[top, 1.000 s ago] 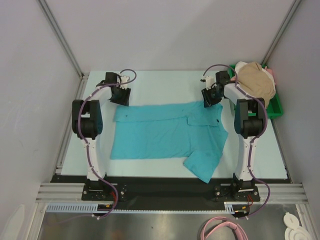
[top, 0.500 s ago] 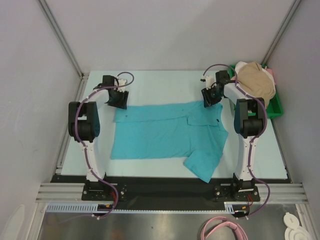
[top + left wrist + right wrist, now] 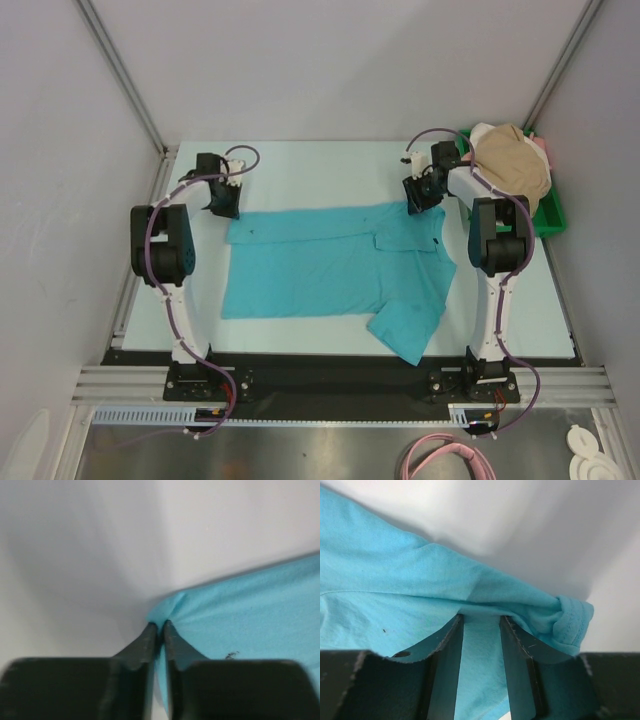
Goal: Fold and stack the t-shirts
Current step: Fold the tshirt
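A teal t-shirt [image 3: 330, 265] with a small collar lies spread flat on the table, one sleeve pointing toward the near edge. My left gripper [image 3: 226, 204] is at its far left corner, and the left wrist view shows the jaws shut on that teal corner [image 3: 167, 611]. My right gripper [image 3: 414, 200] is at the far right corner. There a fold of teal cloth [image 3: 481, 645] fills the gap between the jaws, which are part open. Tan [image 3: 512, 160], pink [image 3: 541, 146] and white [image 3: 484, 131] t-shirts are heaped at the far right.
The heap of shirts sits in a green tray [image 3: 549, 218] at the table's far right edge, just behind the right arm. Grey walls close in the table on the left, right and back. A pink cable [image 3: 450, 458] lies coiled below the near rail.
My left gripper has shifted a little to the left and closed on the shirt's far left corner. The right gripper and the shirt have stayed where they were.
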`<move>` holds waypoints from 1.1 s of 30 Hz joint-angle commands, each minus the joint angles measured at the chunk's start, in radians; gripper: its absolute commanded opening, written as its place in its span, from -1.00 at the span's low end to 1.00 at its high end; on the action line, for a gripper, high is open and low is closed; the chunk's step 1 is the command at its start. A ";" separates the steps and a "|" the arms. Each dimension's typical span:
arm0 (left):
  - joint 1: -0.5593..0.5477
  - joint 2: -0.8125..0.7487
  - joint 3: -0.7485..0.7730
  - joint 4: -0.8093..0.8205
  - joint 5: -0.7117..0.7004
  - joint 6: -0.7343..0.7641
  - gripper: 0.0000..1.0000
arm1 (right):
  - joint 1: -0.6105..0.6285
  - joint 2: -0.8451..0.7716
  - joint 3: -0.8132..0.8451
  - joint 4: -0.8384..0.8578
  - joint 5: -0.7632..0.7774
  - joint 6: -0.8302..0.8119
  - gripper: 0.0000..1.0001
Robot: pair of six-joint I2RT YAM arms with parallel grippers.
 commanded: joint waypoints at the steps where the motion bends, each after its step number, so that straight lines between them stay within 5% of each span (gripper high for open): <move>1: 0.008 -0.009 0.038 0.006 -0.014 -0.008 -0.93 | 0.003 0.030 -0.037 0.029 0.052 -0.013 -0.17; 29: 0.010 0.275 0.524 -0.106 -0.069 -0.034 -0.99 | 0.003 0.311 0.461 -0.133 0.124 0.006 -0.23; 30: 0.010 0.249 0.495 -0.086 -0.088 -0.030 -0.93 | 0.004 0.296 0.460 -0.133 0.124 0.004 -0.23; 31: 0.010 0.222 0.460 -0.063 -0.094 -0.024 -0.56 | 0.009 0.282 0.457 -0.130 0.127 0.004 -0.23; 33: 0.002 0.098 0.301 0.050 -0.124 -0.024 -0.15 | 0.012 0.230 0.403 -0.105 0.128 0.006 -0.22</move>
